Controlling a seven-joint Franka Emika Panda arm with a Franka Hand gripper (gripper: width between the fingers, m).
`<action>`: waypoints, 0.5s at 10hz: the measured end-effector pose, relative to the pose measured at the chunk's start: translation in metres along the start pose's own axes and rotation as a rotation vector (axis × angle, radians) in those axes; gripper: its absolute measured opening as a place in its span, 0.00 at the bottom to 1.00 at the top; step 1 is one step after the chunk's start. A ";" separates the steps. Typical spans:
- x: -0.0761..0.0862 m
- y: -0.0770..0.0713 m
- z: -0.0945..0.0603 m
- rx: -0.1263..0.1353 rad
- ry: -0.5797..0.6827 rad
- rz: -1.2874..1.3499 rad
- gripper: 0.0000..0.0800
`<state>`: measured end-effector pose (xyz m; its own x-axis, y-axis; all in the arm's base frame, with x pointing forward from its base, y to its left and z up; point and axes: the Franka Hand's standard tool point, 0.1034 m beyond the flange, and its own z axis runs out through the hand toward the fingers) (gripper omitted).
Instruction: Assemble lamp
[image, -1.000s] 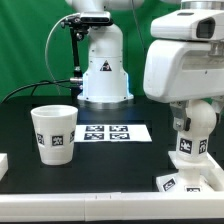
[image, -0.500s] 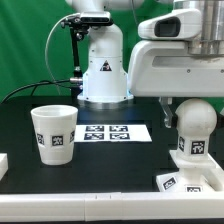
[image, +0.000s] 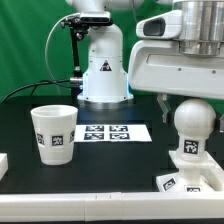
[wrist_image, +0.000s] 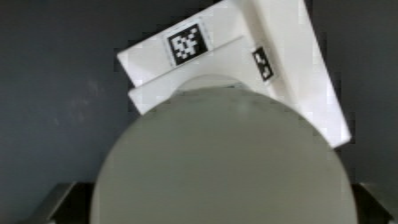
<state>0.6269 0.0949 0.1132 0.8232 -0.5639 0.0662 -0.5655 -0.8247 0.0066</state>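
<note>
The bulb (image: 193, 122) stands upright on the blocky base (image: 196, 181) at the exterior view's right, its round head up and a tag on its stem. My gripper (image: 192, 108) hangs just over the head, with one dark finger (image: 164, 105) beside it. It is closed on the head and holds it. In the wrist view the bulb's head (wrist_image: 222, 160) fills the space between my fingers (wrist_image: 71, 203), with the tagged base (wrist_image: 267, 60) beyond it. The cup-shaped shade (image: 55, 133) stands alone at the exterior view's left, mouth up.
The marker board (image: 110, 132) lies flat mid-table between the shade and the base. The big white robot pedestal (image: 103, 70) stands behind it. A white block (image: 3, 165) sits at the left edge.
My gripper has stayed at the bulb's head. The bulb has stayed standing on the base and its round head now shows.
</note>
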 end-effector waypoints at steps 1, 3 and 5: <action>0.000 0.001 0.000 0.005 -0.007 0.150 0.72; -0.003 0.001 0.000 0.009 -0.031 0.472 0.72; -0.003 0.003 0.000 0.049 -0.073 0.725 0.72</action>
<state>0.6228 0.0945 0.1126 0.2446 -0.9692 -0.0294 -0.9683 -0.2426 -0.0587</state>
